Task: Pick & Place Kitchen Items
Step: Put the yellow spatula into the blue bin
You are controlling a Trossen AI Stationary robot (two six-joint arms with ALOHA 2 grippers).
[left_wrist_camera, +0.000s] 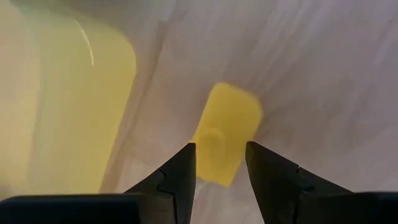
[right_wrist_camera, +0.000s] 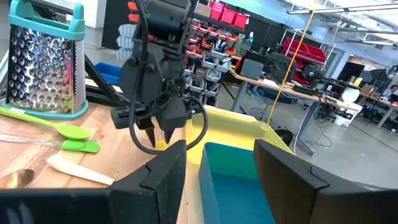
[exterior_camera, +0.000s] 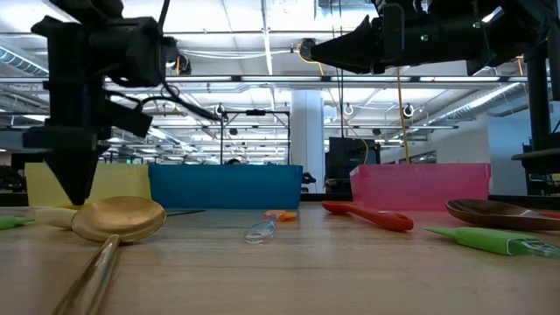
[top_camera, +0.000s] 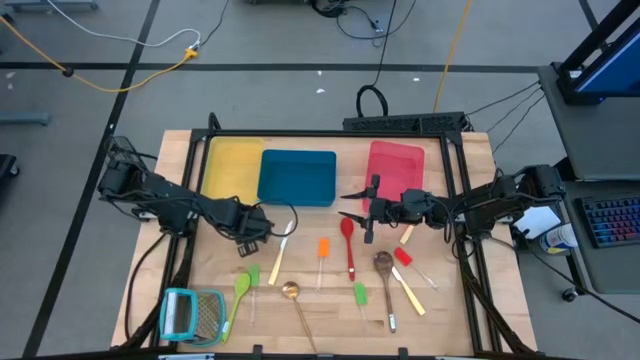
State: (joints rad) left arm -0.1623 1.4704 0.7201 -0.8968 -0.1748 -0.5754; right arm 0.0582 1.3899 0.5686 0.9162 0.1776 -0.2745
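Left gripper (left_wrist_camera: 219,163) is spread apart right over the yellow tool (left_wrist_camera: 226,132), not clamped. Right gripper (top_camera: 358,207) hangs open and empty.

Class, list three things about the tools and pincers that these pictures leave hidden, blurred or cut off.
1. Left wrist view: the yellow tool is blurred; the lower end of its head sits between the pincers.
2. High view: that tool is hidden under the left pincer.
3. Low view: the wooden spoon is cut off by the edge.
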